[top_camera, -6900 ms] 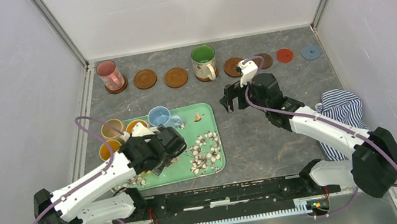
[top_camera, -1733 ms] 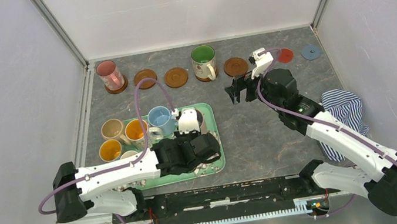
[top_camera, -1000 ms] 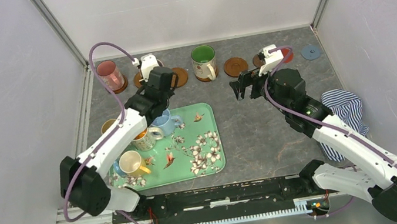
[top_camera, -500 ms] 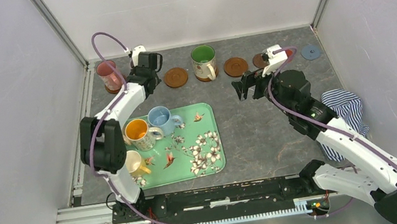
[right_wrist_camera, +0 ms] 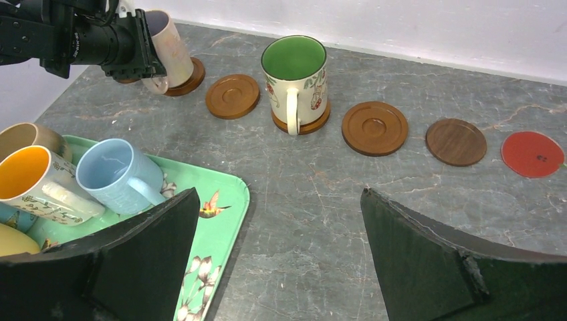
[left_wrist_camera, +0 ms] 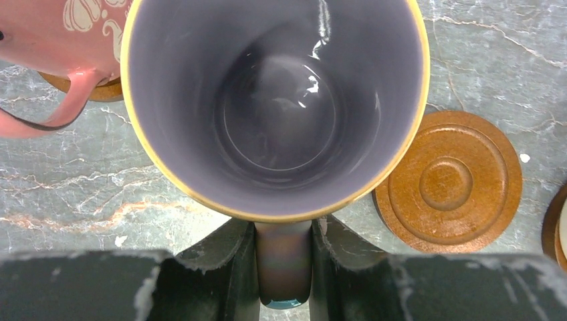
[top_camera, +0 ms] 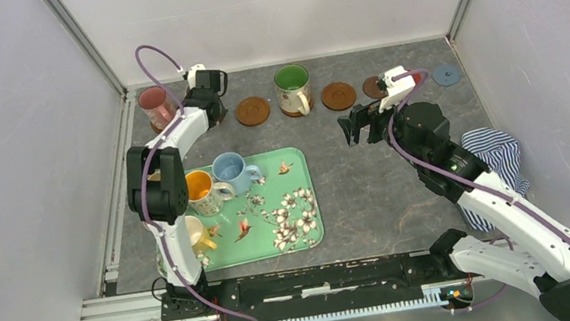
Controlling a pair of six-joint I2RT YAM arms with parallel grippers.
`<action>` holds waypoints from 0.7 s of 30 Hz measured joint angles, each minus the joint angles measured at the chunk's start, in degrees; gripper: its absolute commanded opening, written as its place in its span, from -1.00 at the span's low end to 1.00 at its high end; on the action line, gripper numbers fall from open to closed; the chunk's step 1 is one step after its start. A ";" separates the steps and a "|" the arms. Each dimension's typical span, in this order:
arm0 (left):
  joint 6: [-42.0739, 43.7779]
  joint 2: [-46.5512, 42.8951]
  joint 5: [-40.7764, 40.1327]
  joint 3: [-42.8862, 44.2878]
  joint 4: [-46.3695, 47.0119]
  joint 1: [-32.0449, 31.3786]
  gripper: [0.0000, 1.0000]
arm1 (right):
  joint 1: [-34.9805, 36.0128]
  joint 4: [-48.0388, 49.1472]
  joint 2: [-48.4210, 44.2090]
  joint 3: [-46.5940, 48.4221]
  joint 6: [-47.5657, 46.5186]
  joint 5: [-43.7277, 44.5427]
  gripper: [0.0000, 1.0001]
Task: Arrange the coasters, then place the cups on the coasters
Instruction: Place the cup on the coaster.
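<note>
My left gripper (left_wrist_camera: 283,267) is shut on the handle of the lilac cup (left_wrist_camera: 274,100), holding it over the second wooden coaster (right_wrist_camera: 184,77) in the back row; the cup leans a little. Beside it the pink cup (top_camera: 154,105) stands on its own coaster (left_wrist_camera: 100,90). A bare wooden coaster (top_camera: 252,111) lies to the right, then the green cup (top_camera: 292,89) on a coaster, then another wooden coaster (top_camera: 338,95), a dark brown one (right_wrist_camera: 456,141), a red one (right_wrist_camera: 533,154) and a blue-grey one (top_camera: 446,74). My right gripper (right_wrist_camera: 279,194) hovers open and empty above the table's middle right.
The green floral tray (top_camera: 281,216) lies front left, with the orange cup (top_camera: 198,186), the light blue cup (top_camera: 227,169) and a yellow cup (top_camera: 194,229) on its left side. A striped cloth (top_camera: 492,153) lies by the right wall. White walls enclose the table.
Over the last second my left arm has carried the lilac cup further back and left, to the second coaster next to the pink cup. The right arm has drifted slightly right.
</note>
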 measured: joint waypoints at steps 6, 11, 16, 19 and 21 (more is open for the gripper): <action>0.02 2.49 0.39 2.12 -0.04 0.96 -0.96 | 0.00 -0.02 0.02 0.00 -0.57 -0.02 0.96; 0.07 3.85 1.11 3.21 -0.15 1.33 -0.96 | 0.00 -0.02 0.04 0.00 -0.70 -0.04 0.96; 0.07 4.35 1.25 3.63 -0.20 1.55 -0.96 | 0.00 0.00 0.20 0.00 -0.81 -0.09 0.96; 0.07 4.35 1.42 3.72 -0.24 1.73 -0.96 | 0.00 -0.02 0.31 0.00 -0.85 -0.17 0.96; 0.07 4.35 1.44 3.72 -0.24 1.86 -0.96 | 0.00 0.00 0.35 0.00 -0.87 -0.26 0.96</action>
